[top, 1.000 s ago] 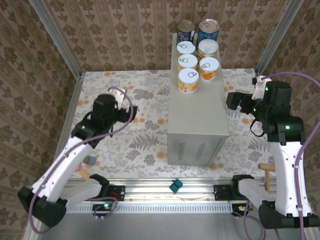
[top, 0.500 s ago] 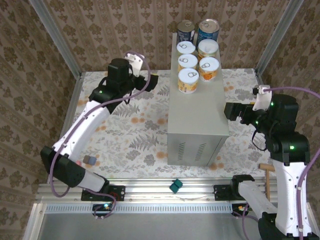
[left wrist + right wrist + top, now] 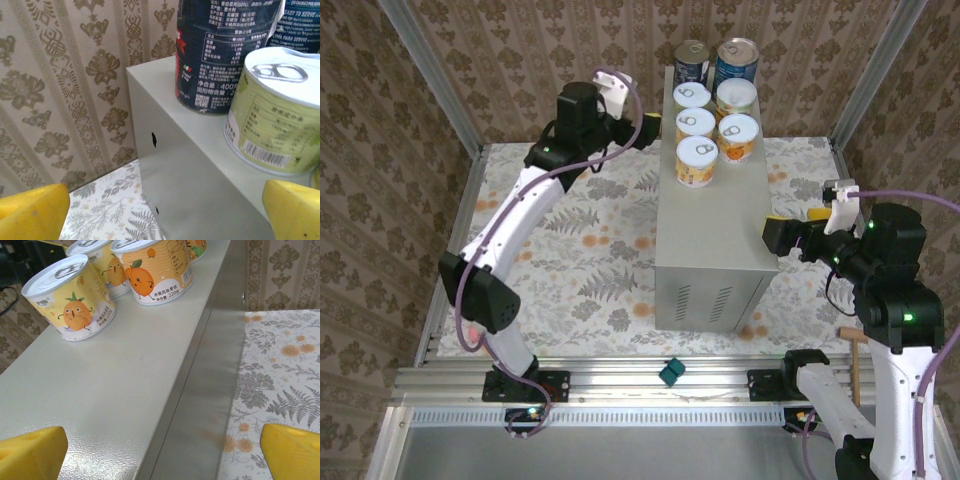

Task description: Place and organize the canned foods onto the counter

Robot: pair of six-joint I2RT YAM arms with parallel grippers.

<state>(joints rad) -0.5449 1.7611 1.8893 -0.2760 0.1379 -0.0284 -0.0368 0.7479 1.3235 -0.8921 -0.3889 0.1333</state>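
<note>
The canned foods stand grouped at the far end of the counter point(image 3: 715, 240): two taller dark blue cans point(image 3: 692, 62) at the back and several short white-lidded orange cans point(image 3: 697, 160) in front of them. My left gripper point(image 3: 648, 131) hovers open beside the counter's far left edge, level with the cans. In its wrist view it point(image 3: 162, 215) faces the counter's side wall point(image 3: 200, 165), with a blue can point(image 3: 225, 50) and a short can point(image 3: 277, 115) close above. My right gripper point(image 3: 782, 236) stands open at the counter's right edge; in its wrist view it point(image 3: 161, 455) straddles that edge, and orange cans point(image 3: 72, 297) stand farther along.
Floral floor point(image 3: 590, 250) lies on both sides of the counter. Wallpapered walls and metal frame posts point(image 3: 430, 75) close in the left, back and right. A small teal block point(image 3: 671, 372) sits on the front rail, and a wooden piece point(image 3: 857, 350) stands by the right arm's base.
My left arm has swung up and to the right, from the left floor to the counter's far left edge. My right gripper has moved nearer along the counter's right side.
</note>
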